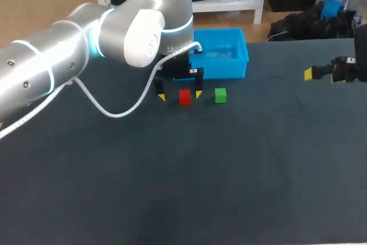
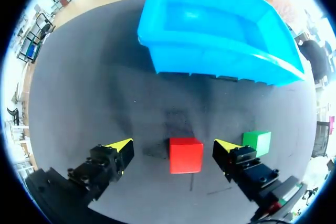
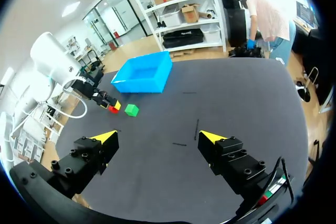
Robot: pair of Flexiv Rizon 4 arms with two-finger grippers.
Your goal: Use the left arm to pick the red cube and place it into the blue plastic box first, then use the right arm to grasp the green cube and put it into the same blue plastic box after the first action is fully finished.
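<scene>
The red cube [image 1: 184,97] [image 2: 186,155] sits on the dark table just in front of the blue plastic box [image 1: 221,54] [image 2: 215,30]. My left gripper [image 1: 179,94] [image 2: 175,144] is open and straddles the red cube, one yellow tip on each side, neither touching it. The green cube [image 1: 220,95] [image 2: 256,141] lies to the right of the red one, just outside the left gripper's right finger. My right gripper [image 1: 321,74] [image 3: 158,138] hangs open at the table's far right, holding nothing; from it the red cube [image 3: 113,109] and green cube [image 3: 131,110] show far ahead.
The blue box [image 3: 144,73] is empty and stands near the table's back edge. My left arm's white cable [image 1: 123,107] droops over the table to the left of the cubes. A wide stretch of bare dark table [image 1: 229,176] lies in front.
</scene>
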